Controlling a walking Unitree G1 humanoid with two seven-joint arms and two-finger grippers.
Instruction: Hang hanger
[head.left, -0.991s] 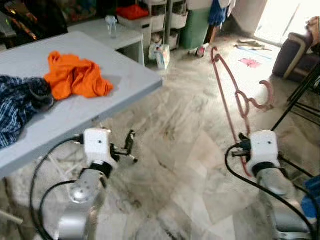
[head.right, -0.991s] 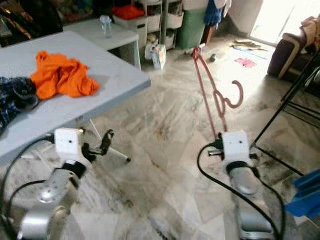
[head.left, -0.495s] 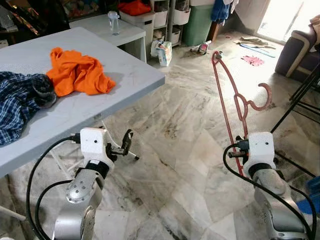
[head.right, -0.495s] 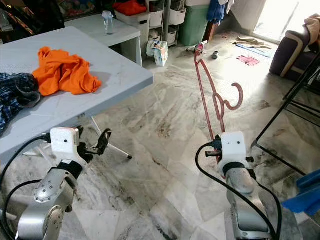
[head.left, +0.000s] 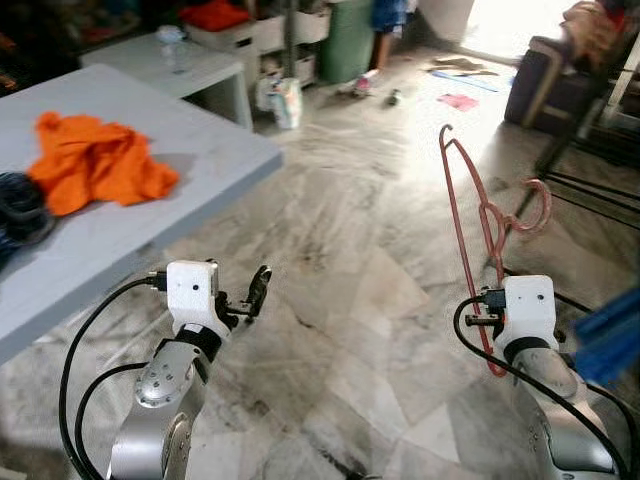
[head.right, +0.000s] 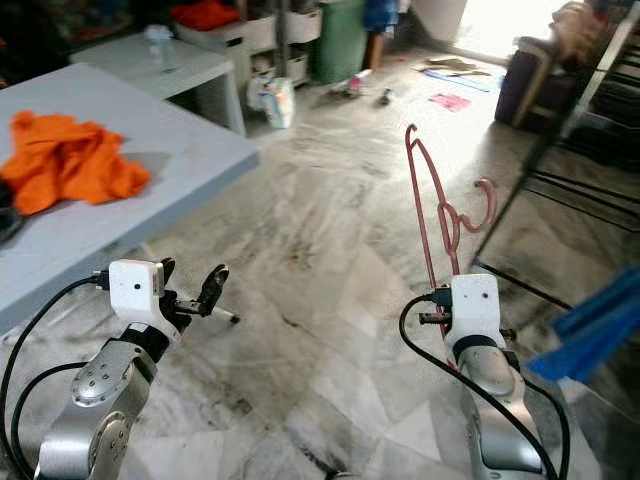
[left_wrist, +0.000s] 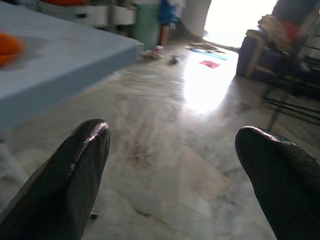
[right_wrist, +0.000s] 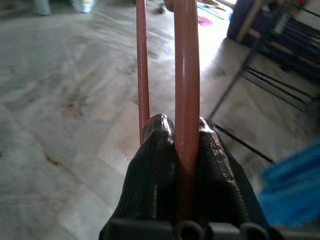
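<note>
1. Our right gripper pinches one bar of the pink hanger, its two fingers pressed against the bar from either side. The hanger is carried in the air above the marble floor, on our right side, well apart from the grey table.
2. Our left gripper hangs empty, fingers spread wide, low beside the table edge.
3. Orientation: the hanger's long axis stands roughly upright, leaning slightly away from us. One end rises highest; the hook branches off midway and curls toward our right, toward the black rack legs.
4. Risk, as we judge it: the grip is on a single thin smooth bar near one end, so the long part above can pivot or slide in the fingers while we walk.
5. Risk: the hook sticks out sideways and could snag the rack legs or the blue item at our right.
6. Risk: no hanging rail shows clearly, so we cannot yet judge the hook's alignment to it.
</note>
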